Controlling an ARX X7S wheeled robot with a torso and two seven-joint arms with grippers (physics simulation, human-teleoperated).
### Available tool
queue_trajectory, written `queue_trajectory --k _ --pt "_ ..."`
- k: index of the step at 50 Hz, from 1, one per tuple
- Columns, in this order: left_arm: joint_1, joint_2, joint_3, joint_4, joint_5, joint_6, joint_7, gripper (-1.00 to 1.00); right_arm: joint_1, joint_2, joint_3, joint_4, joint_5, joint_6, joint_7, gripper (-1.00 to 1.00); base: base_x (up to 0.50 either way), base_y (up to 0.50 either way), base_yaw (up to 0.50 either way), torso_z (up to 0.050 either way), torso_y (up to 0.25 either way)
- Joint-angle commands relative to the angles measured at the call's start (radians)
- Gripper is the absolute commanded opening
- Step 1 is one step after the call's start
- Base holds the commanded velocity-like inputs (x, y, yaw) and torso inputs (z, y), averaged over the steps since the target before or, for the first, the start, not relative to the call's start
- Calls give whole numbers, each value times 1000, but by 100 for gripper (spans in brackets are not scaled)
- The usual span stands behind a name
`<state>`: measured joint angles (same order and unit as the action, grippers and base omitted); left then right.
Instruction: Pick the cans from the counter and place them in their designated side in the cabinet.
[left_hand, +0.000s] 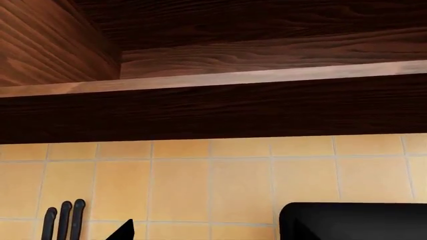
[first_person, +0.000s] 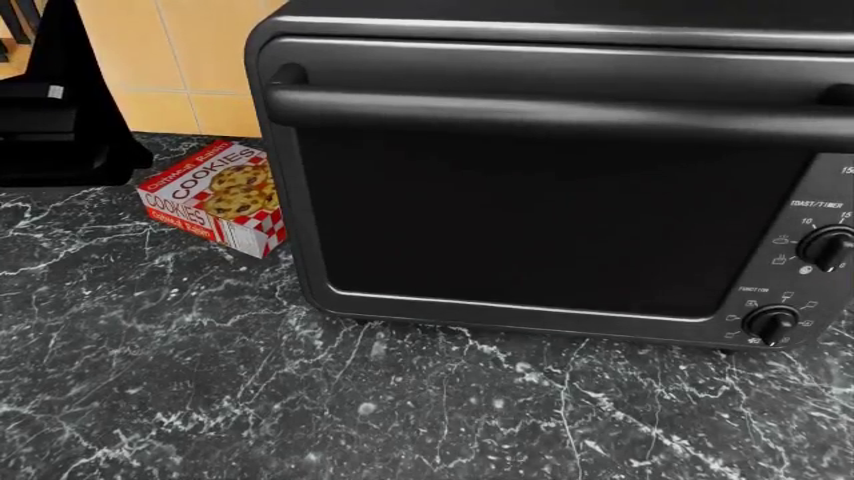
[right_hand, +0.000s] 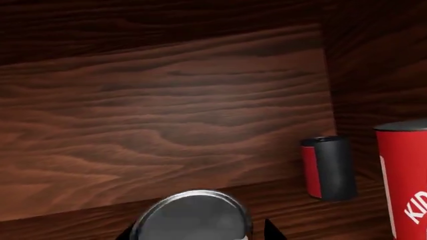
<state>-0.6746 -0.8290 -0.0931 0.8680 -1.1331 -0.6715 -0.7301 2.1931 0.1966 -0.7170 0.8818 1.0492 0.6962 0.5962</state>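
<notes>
The right hand (right_hand: 200, 235) is inside the dark wooden cabinet (right_hand: 167, 115), its dark finger tips showing on either side of a round silver can lid (right_hand: 192, 216) just ahead of it; whether they pinch it I cannot tell. Two more red cylindrical cans (right_hand: 325, 167) stand further in, off to one side. The can looks rigid and smooth, likely slippery, best gripped mid-body. The left hand is in view, empty. No can shows on the black marble desk (first_person: 267, 400).
</notes>
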Motion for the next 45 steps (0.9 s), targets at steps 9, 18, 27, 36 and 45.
queue_trajectory --k 9,18,27,36,45 --pt "-3 -7 0 1 -8 2 -5 100 -14 12 -11 -1 -16 16 -12 100 0 0 0 0 0" --pt "-11 -12 2 1 -16 1 -9 100 3 9 -17 -7 -21 22 -27 100 0 0 0 0 0" --pt "-17 -13 4 0 -21 2 -12 100 52 -17 -41 0 -49 13 -66 100 0 0 0 0 0" --pt "-18 -15 4 -1 -21 5 -12 100 80 -43 -52 1 -70 -24 -119 100 0 0 0 0 0" --pt "-13 -16 3 0 -20 9 -13 100 112 -64 -71 -35 -86 -27 -169 100 0 0 0 0 0"
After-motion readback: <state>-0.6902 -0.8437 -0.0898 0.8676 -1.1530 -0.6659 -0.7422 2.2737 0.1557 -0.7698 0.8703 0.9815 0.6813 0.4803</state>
